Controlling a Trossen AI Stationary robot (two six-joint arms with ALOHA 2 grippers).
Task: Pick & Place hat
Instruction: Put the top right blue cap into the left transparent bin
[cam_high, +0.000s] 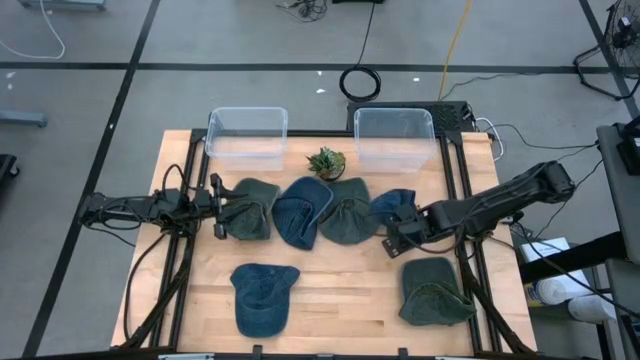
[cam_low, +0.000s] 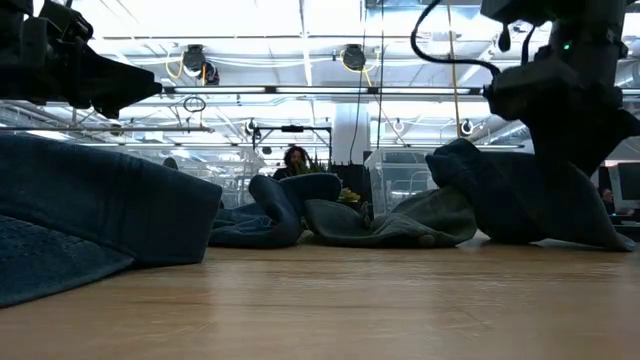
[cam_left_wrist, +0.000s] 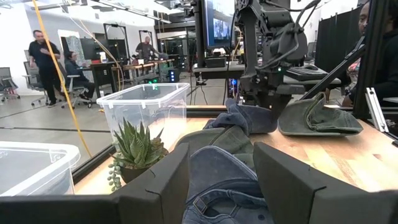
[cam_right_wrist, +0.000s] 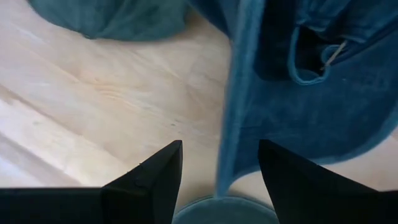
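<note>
Six caps lay on the wooden table, four in a row across its middle and two nearer the front edge. Behind the row stood two clear plastic bins, with a small potted succulent between them; the bins were probably where the hats were meant to go.

The right gripper had reached in from the right side to the row's end, where a dark blue denim cap lay bunched up. In the right wrist view its fingers stood spread apart with the edge of the blue cap hanging down between them, so the jaws were released, straddling the fabric but not yet pinching it. That placement suggested a grasp was about to be made on the cap's edge, the easiest part of a limp hat to catch.

The left gripper sat at the opposite end of the row, by a green cap. Its fingers were likewise parted, with denim showing between them, holding nothing.

The blue cap at front left lay flat and well apart from either arm, and the green cap at front right lay close to the right gripper. No hat was in a bin yet.
</note>
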